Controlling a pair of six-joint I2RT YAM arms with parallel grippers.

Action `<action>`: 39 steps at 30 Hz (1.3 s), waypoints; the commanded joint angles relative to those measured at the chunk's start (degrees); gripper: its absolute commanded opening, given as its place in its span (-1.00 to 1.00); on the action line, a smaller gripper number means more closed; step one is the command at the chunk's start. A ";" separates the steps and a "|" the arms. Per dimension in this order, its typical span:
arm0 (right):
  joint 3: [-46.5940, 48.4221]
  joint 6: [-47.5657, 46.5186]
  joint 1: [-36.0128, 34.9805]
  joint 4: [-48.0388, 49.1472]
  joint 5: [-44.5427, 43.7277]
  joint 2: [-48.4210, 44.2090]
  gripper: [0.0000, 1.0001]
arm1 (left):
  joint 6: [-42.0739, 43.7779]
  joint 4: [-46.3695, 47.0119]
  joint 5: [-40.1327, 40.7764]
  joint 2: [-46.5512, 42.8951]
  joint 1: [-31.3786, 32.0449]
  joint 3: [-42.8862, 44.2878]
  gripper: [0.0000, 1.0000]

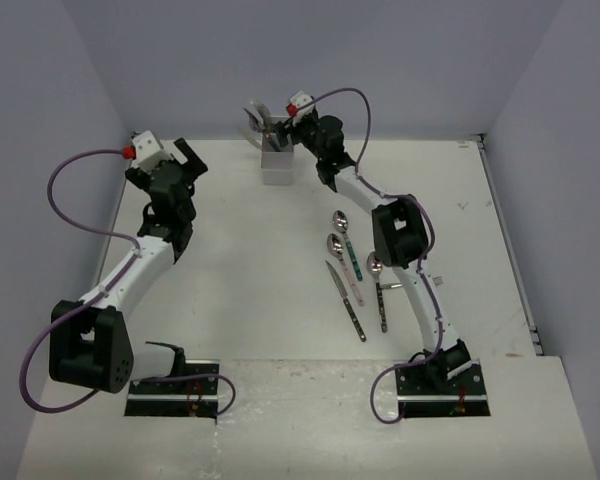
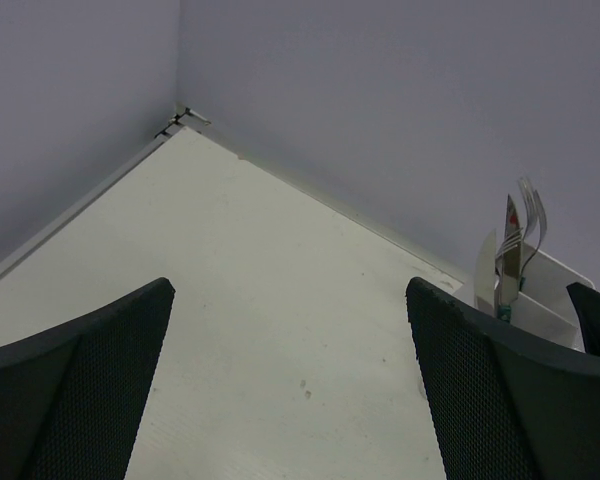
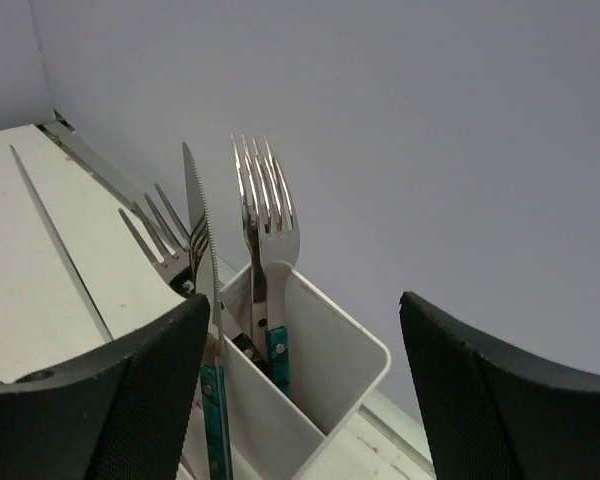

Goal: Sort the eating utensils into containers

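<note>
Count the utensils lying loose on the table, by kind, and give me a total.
Spoons: 3
Knives: 1
Partly hidden utensil: 1
Total: 5

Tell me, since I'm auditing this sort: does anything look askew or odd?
One fork leans sharply sideways out of the holder, while the other forks and the knife stand nearly upright. Nothing looks spilled or damaged.
</note>
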State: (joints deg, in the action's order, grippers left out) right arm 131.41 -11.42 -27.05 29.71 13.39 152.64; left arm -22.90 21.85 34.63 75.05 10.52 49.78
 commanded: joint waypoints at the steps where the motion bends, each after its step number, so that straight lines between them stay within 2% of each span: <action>1: -4.22 -0.28 -1.52 6.40 0.94 -14.35 0.62 | 1.54 3.29 -2.45 -1.92 -0.50 -0.30 1.00; 2: -8.41 1.82 -1.52 9.19 -0.98 -16.47 0.98 | 1.54 3.20 -3.25 -1.83 -0.50 -0.04 1.00; 4: -13.61 2.63 -1.52 12.36 -2.57 -23.76 0.98 | 1.54 3.29 -5.71 -1.66 -0.50 0.14 1.00; 5: -19.73 4.46 -1.43 13.60 -3.88 -26.40 0.98 | 1.54 3.38 -6.24 -1.40 -0.50 0.23 1.00; 7: -26.18 7.71 -1.25 15.28 -10.47 -34.37 0.98 | 2.06 3.38 -8.43 -1.04 -0.42 0.58 1.00; 11: -46.83 13.88 0.76 14.67 -12.69 -47.93 0.98 | 2.59 1.36 -11.77 1.32 -0.42 2.95 1.00; 12: -51.82 17.01 1.64 11.10 -13.90 -53.09 0.98 | 2.59 1.18 -12.04 2.03 -0.33 3.48 1.00; 13: -51.87 17.04 1.65 6.11 -17.22 -53.15 0.98 | 2.51 1.27 -12.57 2.03 -0.33 3.66 1.00; 15: -52.23 28.34 2.61 -9.06 -25.04 -58.84 0.98 | 2.42 1.44 -13.54 3.26 -0.33 4.18 1.00; 16: -50.05 36.30 3.31 -27.07 -32.04 -60.77 0.98 | 2.16 1.36 -13.89 4.22 -0.33 4.79 1.00; 17: -49.25 38.73 3.40 -34.91 -34.20 -61.49 0.98 | 2.24 1.53 -15.02 4.75 -0.33 5.15 1.00; 18: -49.06 41.45 3.41 -48.56 -36.57 -62.10 0.98 | 2.33 1.53 -15.47 5.37 -0.33 5.85 1.00; 19: -49.76 48.96 3.41 -55.14 -40.77 -62.81 0.98 | 2.42 1.62 -15.99 6.68 -0.33 6.29 1.00; 20: -50.72 52.69 3.41 -60.51 -41.85 -64.12 0.98 | 2.33 1.53 -16.96 7.21 -0.33 6.82 1.00; 21: -52.56 61.95 3.49 -71.53 -43.34 -64.65 0.98 | 2.33 1.18 -17.31 8.44 -0.33 7.87 1.00; 23: -54.76 67.73 3.49 -79.95 -42.13 -65.71 0.98 | 2.24 0.57 -18.72 9.33 -0.42 9.01 1.00; 24: -57.65 74.98 3.49 -87.38 -41.17 -66.41 0.98 | 2.15 0.57 -19.51 10.03 -0.33 9.28 1.00; 26: -62.13 78.82 3.76 -90.18 -39.32 -67.81 0.98 | 2.15 0.65 -20.22 10.64 -0.42 9.72 1.00; 27: -66.68 81.53 4.63 -90.27 -38.27 -68.43 0.98 | 2.24 0.48 -20.65 11.08 -0.33 10.16 1.00; 30: -72.68 83.84 7.52 -88.70 -34.31 -69.14 0.98 | 2.77 0.21 -22.15 12.14 -0.33 11.13 1.00; 36: -77.53 83.41 11.57 -79.13 -32.20 -66.26 0.98 | 3.12 -0.57 -24.00 12.84 -0.33 11.83 0.99; 39: -77.28 83.67 12.63 -77.71 -32.20 -62.22 0.80 | 3.38 -1.19 -23.56 12.93 -0.33 11.92 0.99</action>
State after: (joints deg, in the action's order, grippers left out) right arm 54.06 68.93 -15.44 -52.16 -19.25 87.35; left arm -21.37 21.08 11.88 87.66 10.52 59.05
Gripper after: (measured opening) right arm 0.936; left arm 0.995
